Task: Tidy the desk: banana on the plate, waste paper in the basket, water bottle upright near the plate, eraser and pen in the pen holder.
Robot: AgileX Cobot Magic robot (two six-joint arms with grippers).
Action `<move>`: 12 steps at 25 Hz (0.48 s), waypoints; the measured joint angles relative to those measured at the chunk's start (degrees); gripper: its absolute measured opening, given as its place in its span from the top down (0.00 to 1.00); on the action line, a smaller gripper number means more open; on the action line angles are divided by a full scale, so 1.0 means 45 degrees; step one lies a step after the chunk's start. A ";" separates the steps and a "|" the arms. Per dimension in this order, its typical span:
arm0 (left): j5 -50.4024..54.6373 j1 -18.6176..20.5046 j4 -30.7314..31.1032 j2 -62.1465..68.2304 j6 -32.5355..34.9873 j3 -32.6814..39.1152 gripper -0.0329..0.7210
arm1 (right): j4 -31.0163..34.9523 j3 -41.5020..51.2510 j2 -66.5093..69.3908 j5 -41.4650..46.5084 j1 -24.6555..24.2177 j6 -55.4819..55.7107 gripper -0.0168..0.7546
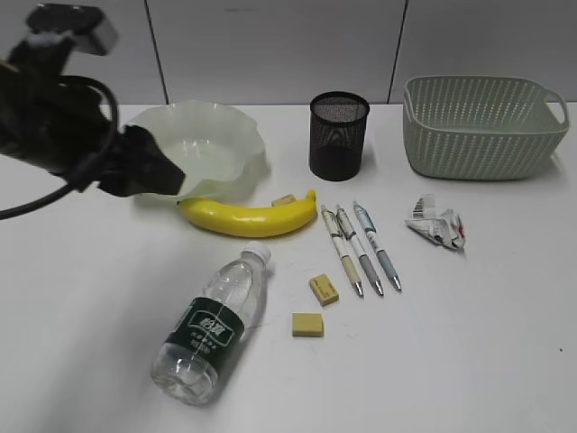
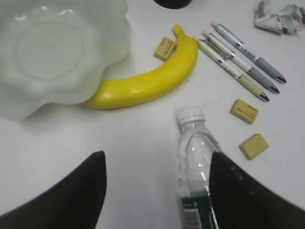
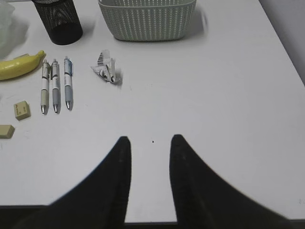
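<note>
The banana (image 1: 248, 218) (image 2: 147, 83) lies on the desk (image 1: 487, 343), touching the front rim of the pale-green plate (image 1: 243, 126) (image 2: 28, 102). The water bottle (image 1: 212, 325) (image 2: 195, 157) lies on its side, cap toward the banana. Three pens (image 1: 361, 248) (image 3: 55, 86) lie side by side in front of the black mesh pen holder (image 1: 339, 135). Erasers (image 1: 324, 290) (image 1: 307, 325) lie left of them, a third (image 1: 283, 200) behind the banana. The waste paper (image 1: 437, 225) (image 3: 107, 69) lies before the basket (image 1: 482, 135). My left gripper (image 2: 157, 157) (image 1: 169, 176) hovers open and empty over the plate's front. My right gripper (image 3: 150, 138) is open and empty.
The desk's right edge (image 3: 281, 43) and near edge (image 3: 150, 222) show in the right wrist view. The right arm is out of the exterior view. A grey panelled wall (image 1: 270, 45) stands behind the desk.
</note>
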 joint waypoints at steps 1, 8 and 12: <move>0.0064 -0.0303 0.0000 0.0620 -0.0128 -0.0419 0.28 | 0.0000 0.0000 0.0000 0.0000 0.0000 0.0000 0.67; 0.0845 -0.1737 0.0604 0.4178 -0.1652 -0.2694 0.28 | 0.0000 0.0000 0.0000 0.0000 0.0000 0.0000 0.67; 0.1290 -0.2417 0.2161 0.5532 -0.3331 -0.3317 0.28 | 0.0000 0.0000 0.0000 0.0000 0.0000 0.0000 0.67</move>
